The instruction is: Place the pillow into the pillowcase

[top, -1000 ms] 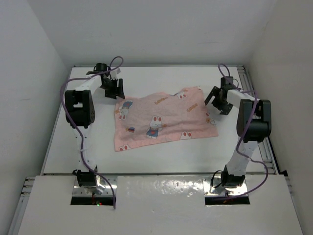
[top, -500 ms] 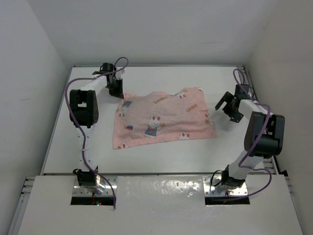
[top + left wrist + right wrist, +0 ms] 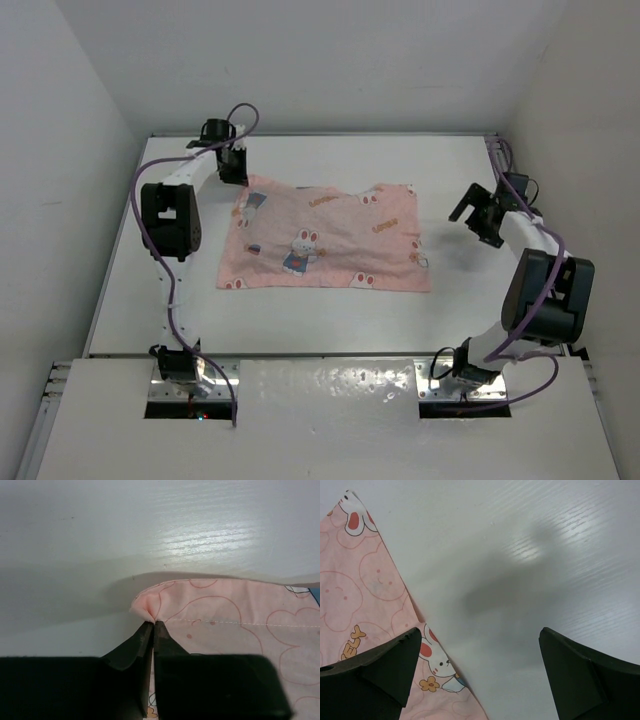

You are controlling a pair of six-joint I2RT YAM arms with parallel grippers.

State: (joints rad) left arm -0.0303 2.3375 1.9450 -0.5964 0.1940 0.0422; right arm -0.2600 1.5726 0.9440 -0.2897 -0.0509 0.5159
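Observation:
The pink bunny-print pillowcase [image 3: 330, 240] lies spread flat in the middle of the white table. No brown pillow shows in any view. My left gripper [image 3: 232, 170] is at the pillowcase's far left corner, shut on a pinched fold of its pink hem [image 3: 150, 607]. My right gripper [image 3: 476, 212] is open and empty over bare table, a little to the right of the pillowcase's right edge [image 3: 385, 625], not touching it.
The white table [image 3: 330, 320] is walled by white panels at the back and both sides. A metal rail [image 3: 495, 160] runs along the right edge. Purple cables loop over both arms.
My left gripper has pulled the pillowcase's far left corner toward the back left, stretching the cloth flatter. My right gripper has risen and moved right, away from the cloth.

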